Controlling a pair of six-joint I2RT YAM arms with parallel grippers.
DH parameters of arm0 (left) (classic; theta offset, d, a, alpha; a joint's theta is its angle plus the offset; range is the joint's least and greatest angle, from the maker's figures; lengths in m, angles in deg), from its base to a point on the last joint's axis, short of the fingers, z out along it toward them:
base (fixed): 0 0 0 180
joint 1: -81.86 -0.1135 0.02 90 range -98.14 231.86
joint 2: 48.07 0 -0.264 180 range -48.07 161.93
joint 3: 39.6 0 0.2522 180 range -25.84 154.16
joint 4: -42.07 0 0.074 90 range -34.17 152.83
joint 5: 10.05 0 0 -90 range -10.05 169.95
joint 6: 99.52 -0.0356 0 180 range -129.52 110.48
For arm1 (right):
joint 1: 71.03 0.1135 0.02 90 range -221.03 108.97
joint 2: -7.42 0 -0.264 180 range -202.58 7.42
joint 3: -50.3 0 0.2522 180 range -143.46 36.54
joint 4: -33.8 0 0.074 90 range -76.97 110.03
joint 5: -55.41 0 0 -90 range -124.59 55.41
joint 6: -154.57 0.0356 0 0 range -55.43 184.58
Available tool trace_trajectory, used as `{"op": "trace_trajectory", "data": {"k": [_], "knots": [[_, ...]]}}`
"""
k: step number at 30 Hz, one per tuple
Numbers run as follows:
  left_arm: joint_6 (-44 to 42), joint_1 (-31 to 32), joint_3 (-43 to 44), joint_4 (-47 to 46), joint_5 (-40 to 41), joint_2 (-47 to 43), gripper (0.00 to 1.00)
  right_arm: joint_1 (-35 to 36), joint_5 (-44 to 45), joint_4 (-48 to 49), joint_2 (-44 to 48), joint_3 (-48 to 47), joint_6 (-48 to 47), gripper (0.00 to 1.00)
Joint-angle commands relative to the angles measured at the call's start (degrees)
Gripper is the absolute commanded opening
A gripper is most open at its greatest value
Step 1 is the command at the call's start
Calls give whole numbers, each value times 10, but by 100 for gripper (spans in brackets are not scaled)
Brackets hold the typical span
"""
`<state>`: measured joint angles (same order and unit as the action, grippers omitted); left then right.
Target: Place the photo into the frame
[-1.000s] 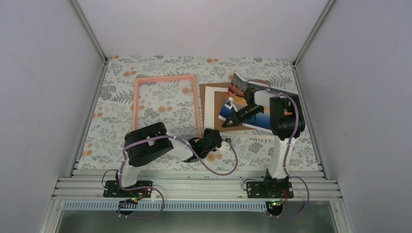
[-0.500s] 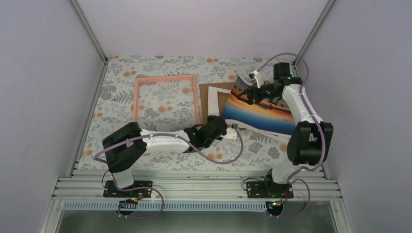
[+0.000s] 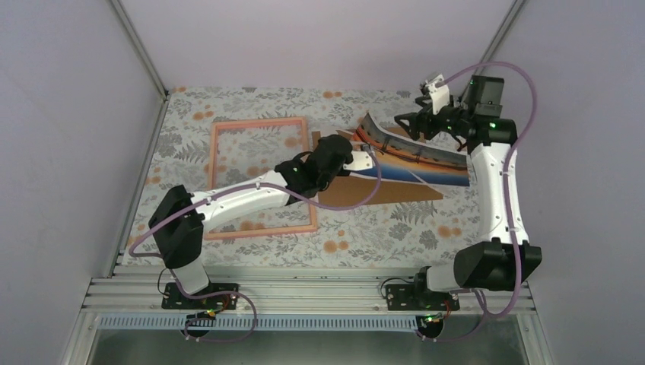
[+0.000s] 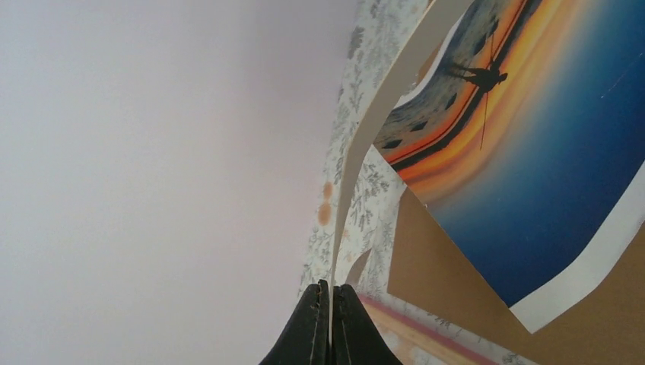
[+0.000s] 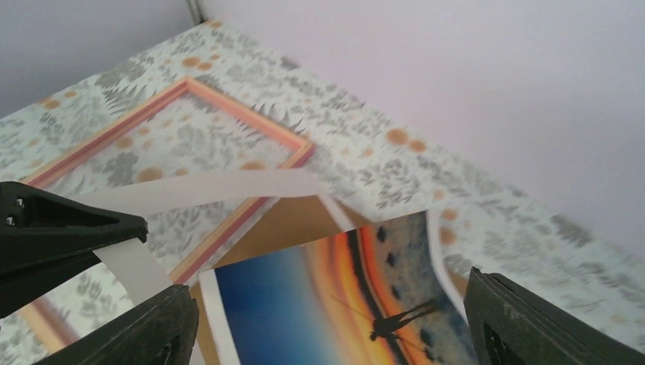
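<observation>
The photo (image 3: 418,161), an orange sunset over blue water, lies on the brown backing board (image 3: 392,190) with its back edge curled up. It also shows in the left wrist view (image 4: 532,175) and the right wrist view (image 5: 289,296). The pink frame (image 3: 212,182) lies flat to its left. My left gripper (image 3: 371,156) (image 4: 329,293) is shut on a thin white mat (image 4: 357,152) that bends upward from its jaws. My right gripper (image 3: 403,123) (image 5: 327,293) hangs open above the photo's far edge, with nothing between its fingers (image 5: 525,319).
Everything lies on a floral-patterned tabletop (image 3: 380,228) enclosed by pale walls at the left, back and right. The left arm (image 3: 243,198) stretches diagonally over the frame. The right arm (image 3: 498,190) stands along the right wall.
The left arm has stretched toward the back, carrying the white mat upward. The right gripper has opened, moved away from the photo's front left corner, and risen toward the back right corner.
</observation>
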<state>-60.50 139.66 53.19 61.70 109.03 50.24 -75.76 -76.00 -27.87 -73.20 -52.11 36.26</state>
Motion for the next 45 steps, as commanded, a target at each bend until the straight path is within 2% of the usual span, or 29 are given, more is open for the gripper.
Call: {"op": "trace_trajectory", "data": {"k": [1,8,14,16,21,24,25,28,33,36,39,42,45], "knots": [[10,-25,42,38,-8,-24,2,-19,16,-3,2,-39,21,87],[-16,-45,99,75,-36,-64,2,-49,7,-3,19,-72,26,87],[-30,-45,165,163,-52,-73,2,-49,11,63,63,-87,68,90],[-33,-45,170,156,-41,-83,2,-49,-6,73,77,-86,74,90],[1,-50,194,224,-36,-95,2,-49,-84,44,92,-97,61,90],[48,-62,208,270,-55,-101,2,-49,-77,56,110,-93,62,90],[71,-67,223,295,-67,-97,3,-49,-66,66,114,-95,75,94],[141,-93,281,374,-113,-79,2,-49,-61,72,115,-124,107,98],[206,-137,316,430,-173,-76,2,-48,-136,61,118,-133,93,99],[237,-157,328,448,-210,-81,2,-48,-115,68,133,-92,61,99],[279,-191,345,466,-259,-79,2,-48,-58,76,144,-63,51,100],[326,-258,352,480,-373,-82,2,-49,23,105,154,-54,109,100],[380,-344,337,479,-506,-90,2,-50,-9,108,155,-44,159,100]]}}
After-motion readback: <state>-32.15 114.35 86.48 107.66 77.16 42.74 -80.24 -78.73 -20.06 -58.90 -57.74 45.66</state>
